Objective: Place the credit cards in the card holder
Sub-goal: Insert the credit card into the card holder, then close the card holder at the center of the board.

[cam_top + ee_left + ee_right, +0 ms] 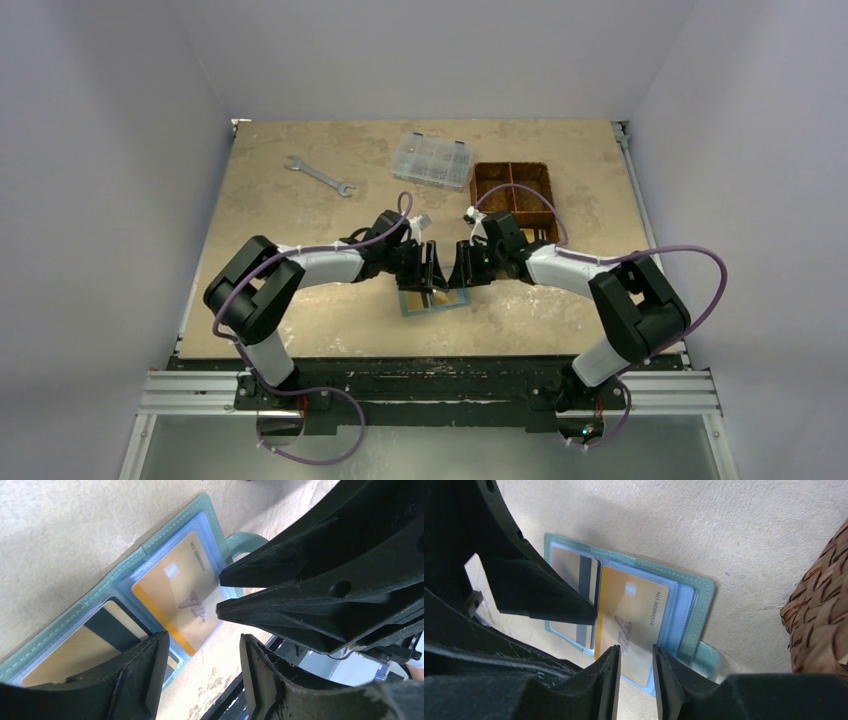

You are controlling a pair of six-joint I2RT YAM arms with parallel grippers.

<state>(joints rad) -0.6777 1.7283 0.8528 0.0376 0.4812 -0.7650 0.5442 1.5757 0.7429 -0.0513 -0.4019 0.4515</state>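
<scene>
Our spread left end effector apparently braces the open sage-green folding card holder while our slightly parted right end effector seats the orange-gold card.

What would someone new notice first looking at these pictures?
Mid-table, the left end effector and the right end effector meet tip to tip over an open green card holder. A gold card marked VIP lies on its open face, the right end effector's tips at the card's edge. Farther back sit a wrench, a clear compartment box and a brown woven basket.
</scene>
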